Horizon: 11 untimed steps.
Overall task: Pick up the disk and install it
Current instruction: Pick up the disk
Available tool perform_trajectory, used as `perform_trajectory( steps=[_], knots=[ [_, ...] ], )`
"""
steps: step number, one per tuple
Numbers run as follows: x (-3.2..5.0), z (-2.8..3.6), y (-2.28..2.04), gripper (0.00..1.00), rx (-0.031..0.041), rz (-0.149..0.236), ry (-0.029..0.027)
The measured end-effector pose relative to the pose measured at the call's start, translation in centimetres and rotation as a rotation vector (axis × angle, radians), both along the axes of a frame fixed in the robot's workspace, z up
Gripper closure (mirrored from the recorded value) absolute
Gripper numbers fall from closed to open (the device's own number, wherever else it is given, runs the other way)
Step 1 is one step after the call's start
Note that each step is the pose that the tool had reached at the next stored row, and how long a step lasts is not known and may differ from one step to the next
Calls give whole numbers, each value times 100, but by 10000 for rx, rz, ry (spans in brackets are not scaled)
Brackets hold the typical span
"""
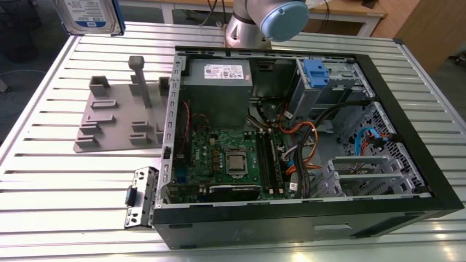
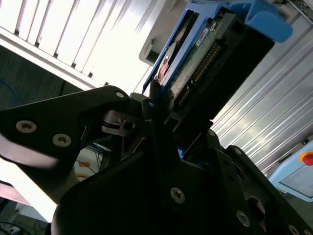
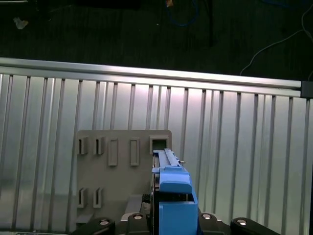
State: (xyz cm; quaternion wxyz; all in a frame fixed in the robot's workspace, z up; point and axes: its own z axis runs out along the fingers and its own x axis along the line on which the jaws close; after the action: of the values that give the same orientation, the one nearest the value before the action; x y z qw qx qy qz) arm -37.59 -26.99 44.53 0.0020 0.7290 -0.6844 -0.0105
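Above the table point(image 1: 43, 180), at the exterior view's upper left, the disk point(image 1: 89, 16) hangs clear of the grey slotted stand point(image 1: 120, 117). Its upper part is cut off by the frame edge. In the second wrist view the gripper point(image 2: 178, 122) is clamped across the disk, leaving the connector edge exposed; this hold is judged suited to sliding it into a bay. The open computer case point(image 1: 393, 114) lies well apart. Whether its blue-tabbed drive bay point(image 1: 318, 71) is occupied cannot be told. Finger contact is largely masked by the gripper's black body.

One disk point(image 1: 87, 15), one stand point(image 1: 109, 117), one case point(image 1: 291, 226), perhaps one bracket point(image 1: 142, 197)
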Motion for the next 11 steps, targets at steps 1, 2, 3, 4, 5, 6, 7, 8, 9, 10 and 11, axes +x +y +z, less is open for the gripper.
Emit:
perform_trajectory(
  steps=[1,2,3,4,5,6,7,8,9,10,11],
  knots=[
    [0,14,0,64,0,0,1],
    [0,27,0,64,0,0,1],
    [0,40,0,64,0,0,1],
    [0,55,0,64,0,0,1],
    [0,70,0,64,0,0,0],
    [0,83,0,64,0,0,0],
    [0,99,0,64,0,0,0],
    [0,114,0,64,0,0,1],
    [0,130,0,64,0,0,1],
    [0,145,0,64,0,1,0],
    [0,160,0,64,0,1,0]
  ],
)
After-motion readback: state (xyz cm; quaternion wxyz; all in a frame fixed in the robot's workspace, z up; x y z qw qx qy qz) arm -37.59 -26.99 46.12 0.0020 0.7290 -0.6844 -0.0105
